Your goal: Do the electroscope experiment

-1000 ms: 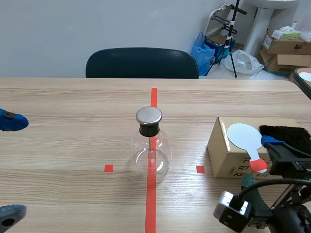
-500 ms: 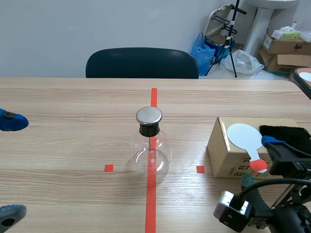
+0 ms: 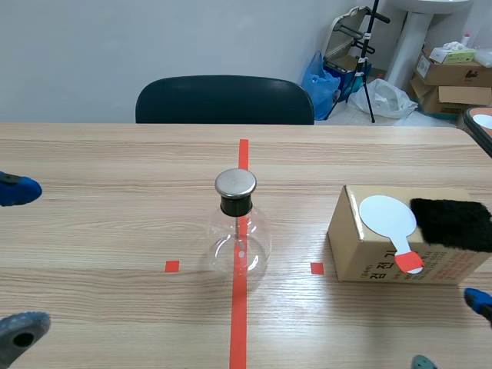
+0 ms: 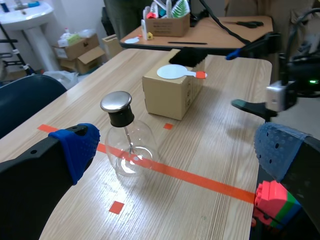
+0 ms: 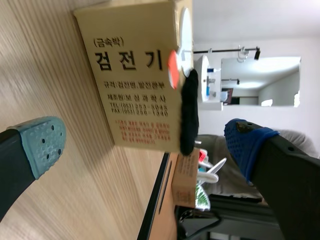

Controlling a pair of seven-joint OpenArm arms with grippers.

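left tool (image 4: 180,148) and right tool (image 5: 145,144) both spread, flask (image 3: 238,240) well apart between them

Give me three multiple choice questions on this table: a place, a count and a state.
1. Where does the white paddle lie? A on the cardboard box; B leaning against its side; C under it.
2. How many tape squares flank the flask? A one; B two; C four.
3. The left gripper is: A open; B shut on the flask; C shut on nothing.
Answers: 1 A, its disc rests on the box top. 2 B, one on each side. 3 A, it stands wide open, gripping nothing.
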